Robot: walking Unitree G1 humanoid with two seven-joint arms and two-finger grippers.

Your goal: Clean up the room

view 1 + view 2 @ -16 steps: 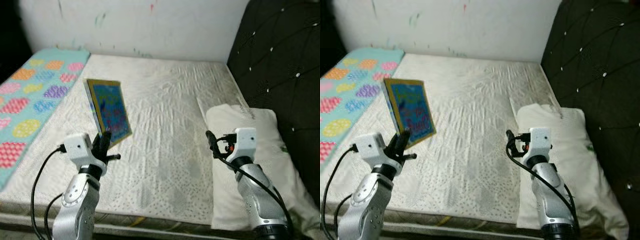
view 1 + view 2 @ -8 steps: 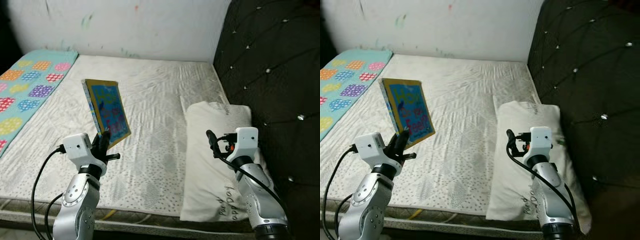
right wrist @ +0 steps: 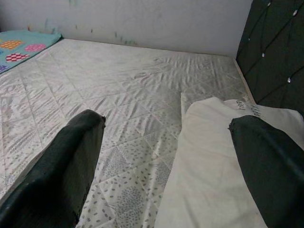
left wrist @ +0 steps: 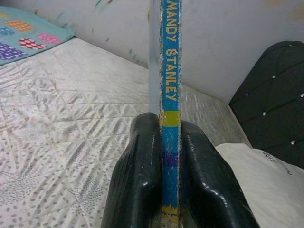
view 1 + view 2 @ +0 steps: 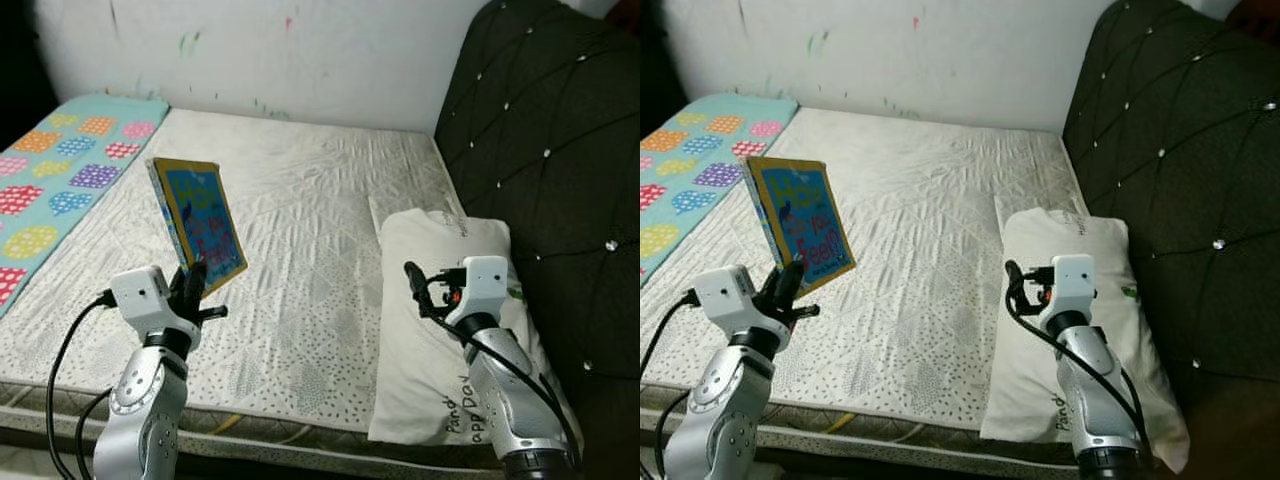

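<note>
A blue picture book with a yellow border stands upright and tilted above the white mattress, held by its lower corner. My left gripper is shut on the book; in the left wrist view its fingers clamp the blue spine lettered "MANDY STANLEY". My right gripper hangs open over the white pillow with nothing between its fingers.
A turquoise mat with coloured ovals lies along the bed's left side. A dark tufted headboard rises on the right. A white wall with paint marks closes the far side. The mattress's front edge runs below both arms.
The camera has swung, shifting the whole scene slightly. The book stays in my left gripper, now a little further left in view. My right gripper remains open.
</note>
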